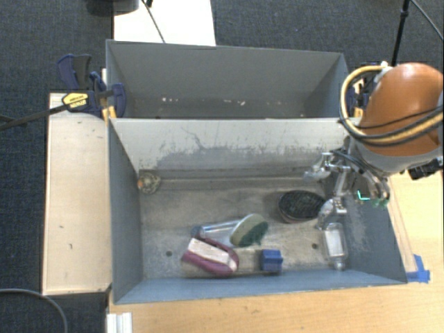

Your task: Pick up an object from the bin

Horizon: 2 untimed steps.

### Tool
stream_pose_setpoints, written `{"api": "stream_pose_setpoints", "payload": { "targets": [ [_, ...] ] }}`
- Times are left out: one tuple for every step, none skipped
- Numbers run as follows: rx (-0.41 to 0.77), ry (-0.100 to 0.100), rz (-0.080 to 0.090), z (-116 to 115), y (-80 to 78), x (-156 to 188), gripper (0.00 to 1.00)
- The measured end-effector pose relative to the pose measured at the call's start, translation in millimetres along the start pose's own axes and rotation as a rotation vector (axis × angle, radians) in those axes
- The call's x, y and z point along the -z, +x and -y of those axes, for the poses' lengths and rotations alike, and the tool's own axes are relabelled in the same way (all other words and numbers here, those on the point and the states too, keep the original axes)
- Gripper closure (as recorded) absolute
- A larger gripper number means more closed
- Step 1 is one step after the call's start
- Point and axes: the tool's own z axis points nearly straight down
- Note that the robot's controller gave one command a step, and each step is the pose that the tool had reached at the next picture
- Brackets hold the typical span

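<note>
Looks like the reach-in step: the gripper is low at the right end of the bin, just beside a dark round disc and near a small clear bottle-like thing; can't tell if it's open or closed, so I'd guess next it needs to line up on one of them and clamp.

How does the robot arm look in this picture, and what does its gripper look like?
The arm ends in a round orange cover with yellow and black cables looped across it. Below it, the gripper is bare silver metal, thin and angular, with a small green light beside it.
</note>
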Motion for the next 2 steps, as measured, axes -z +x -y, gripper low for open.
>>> {"api": "stream_pose_setpoints", "payload": {
  "targets": [
    [0.167, 0.002, 0.013, 39, -51.1, -142, 0.0],
    [0.124, 0.001, 0.013, 16, -44.3, -111, 0.0]
  ]
}}
